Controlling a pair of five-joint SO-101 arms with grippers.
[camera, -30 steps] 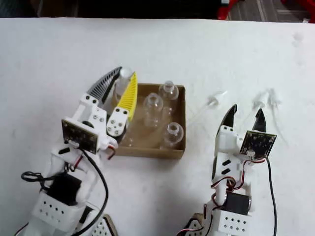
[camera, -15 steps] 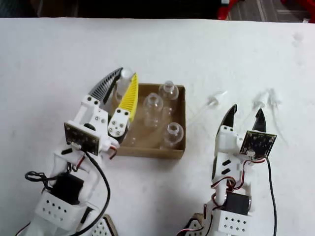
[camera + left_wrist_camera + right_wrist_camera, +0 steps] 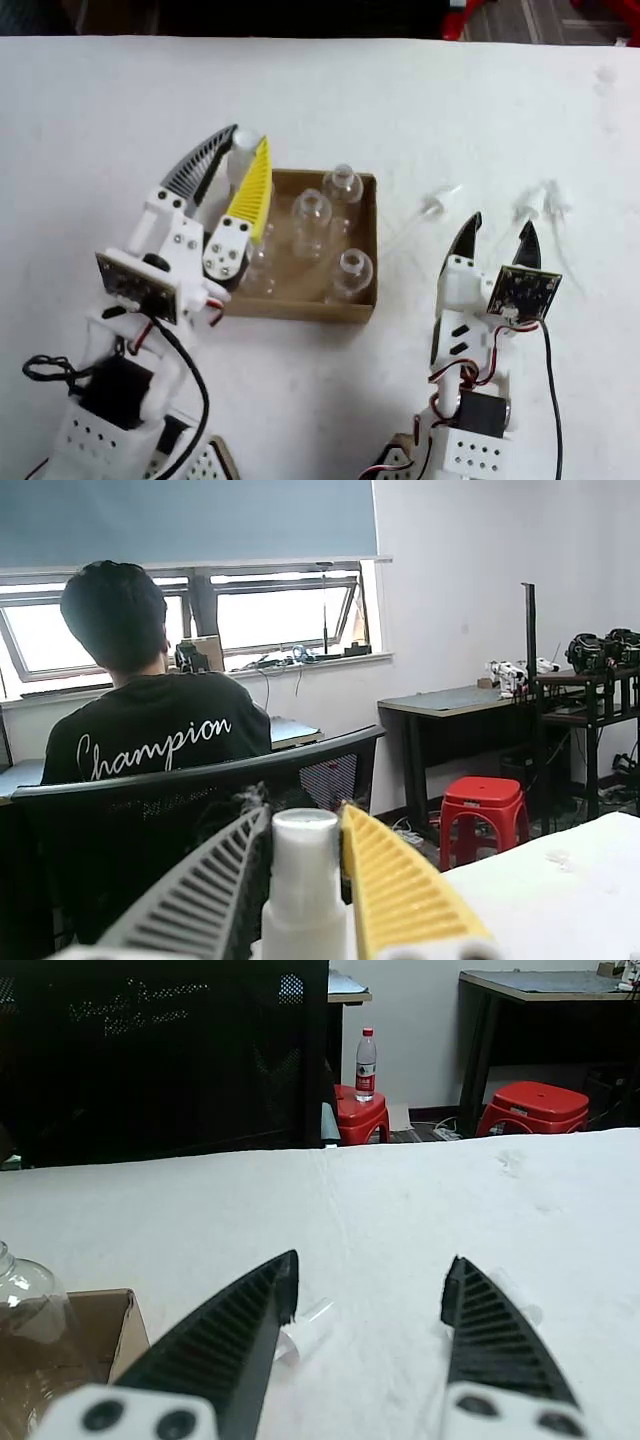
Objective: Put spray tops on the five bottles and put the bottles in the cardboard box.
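Observation:
My left gripper is shut on a clear bottle with a white spray top, held above the far left corner of the cardboard box. Its grey and yellow fingers press on the spray top in the left wrist view. Four clear bottles stand inside the box. My right gripper is open just above the table to the right of the box. Loose spray tops lie beyond its fingertips. One spray top lies by the inner finger of my right gripper.
More loose spray tops lie at the far right of the white table. The box corner and a bottle sit beside the right gripper. A person sits on a chair beyond the table's far edge.
My left gripper has risen and drawn back a little to the left with the capped bottle in it. The right arm has not moved.

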